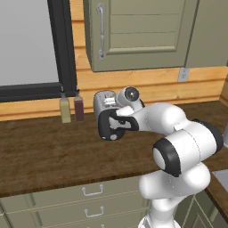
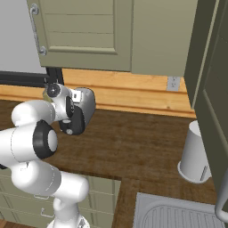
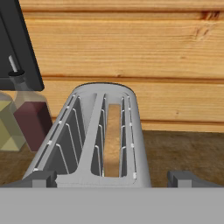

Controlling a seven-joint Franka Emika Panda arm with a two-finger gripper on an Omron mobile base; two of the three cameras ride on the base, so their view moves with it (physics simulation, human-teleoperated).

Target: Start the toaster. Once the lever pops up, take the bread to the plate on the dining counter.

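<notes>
The silver toaster (image 3: pixel 103 135) stands on the wooden worktop against the back wall, seen lengthwise in the hand view. A tan slice of bread (image 3: pixel 113 140) sits low in its right slot, and the left slot holds nothing. My gripper (image 3: pixel 113 178) is open, its dark fingertips (image 3: pixel 41 178) wide apart on either side of the toaster's near end. From the base, the toaster (image 1: pixel 103 102) (image 2: pixel 87 101) shows behind my wrist, which covers its near end. The lever is hidden. The plate and the dining counter are out of view.
Two slim bottles (image 1: pixel 65 110) (image 1: pixel 79 107) stand just left of the toaster under a black window frame (image 1: pixel 62 44). Wall cabinets (image 1: pixel 138 31) hang above. A white canister (image 2: pixel 195 153) and a sink (image 2: pixel 173 213) lie to the right on the worktop (image 1: pixel 44 151).
</notes>
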